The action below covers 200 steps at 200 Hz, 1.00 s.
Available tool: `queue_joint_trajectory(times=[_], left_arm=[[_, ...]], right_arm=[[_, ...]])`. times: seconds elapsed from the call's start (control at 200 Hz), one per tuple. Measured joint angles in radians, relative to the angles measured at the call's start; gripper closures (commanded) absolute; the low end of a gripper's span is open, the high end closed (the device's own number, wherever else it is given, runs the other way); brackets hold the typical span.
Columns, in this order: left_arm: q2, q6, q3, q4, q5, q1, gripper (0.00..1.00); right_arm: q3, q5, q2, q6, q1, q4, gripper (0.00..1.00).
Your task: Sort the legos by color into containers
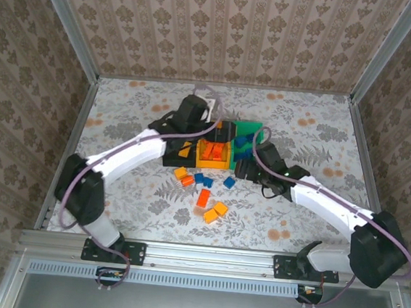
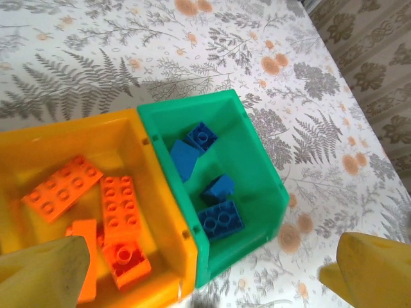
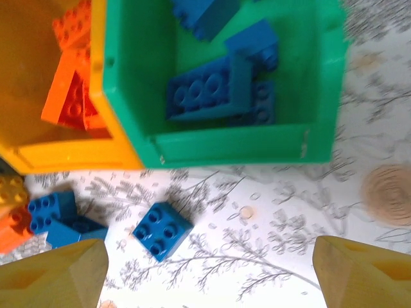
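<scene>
The left jaws stand wide apart and empty at the bottom corners of the left wrist view, above the green bin (image 2: 260, 160). That bin holds blue bricks (image 2: 220, 218). The orange-yellow bin (image 2: 77, 131) joined at its left holds red-orange bricks (image 2: 119, 205). In the right wrist view the right jaws are likewise spread, gripping nothing. A loose blue brick (image 3: 162, 230) lies on the floral worktop (image 3: 270, 212) just below the green bin. From above, more loose legos (image 1: 205, 198) lie below the bins.

We see the containers (image 1: 246, 129) in a row mid-surface (image 1: 324, 136). Loose legos (image 1: 204, 197) lie just before them; others sit inside.
</scene>
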Motion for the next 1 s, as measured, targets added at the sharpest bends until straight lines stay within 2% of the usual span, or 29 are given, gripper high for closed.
queue_joint_trajectory(times=[0.275, 0.525, 0.65, 0.805, 1.0], left_arm=[[-0.495, -0.045, -0.429, -0.020, -0.123, -0.008, 0.00], [-0.858, -0.116, -0.664, -0.128, -0.240, -0.020, 0.00], [-0.929, -0.158, -0.743, -0.180, -0.279, -0.020, 0.00], [-0.946, -0.198, -0.801, -0.224, -0.311, -0.020, 0.00], [-0.948, -0.221, -0.814, -0.239, -0.335, -0.019, 0.00]], right_arm=[[0.047, 0.000, 0.196, 0.023, 0.099, 0.044, 0.19], [0.136, 0.050, 0.336, 0.030, 0.138, 0.048, 0.25], [0.170, 0.084, 0.389, 0.029, 0.142, 0.040, 0.30], [0.197, 0.103, 0.448, 0.030, 0.142, 0.029, 0.37], [0.198, 0.117, 0.470, 0.032, 0.144, 0.010, 0.55]])
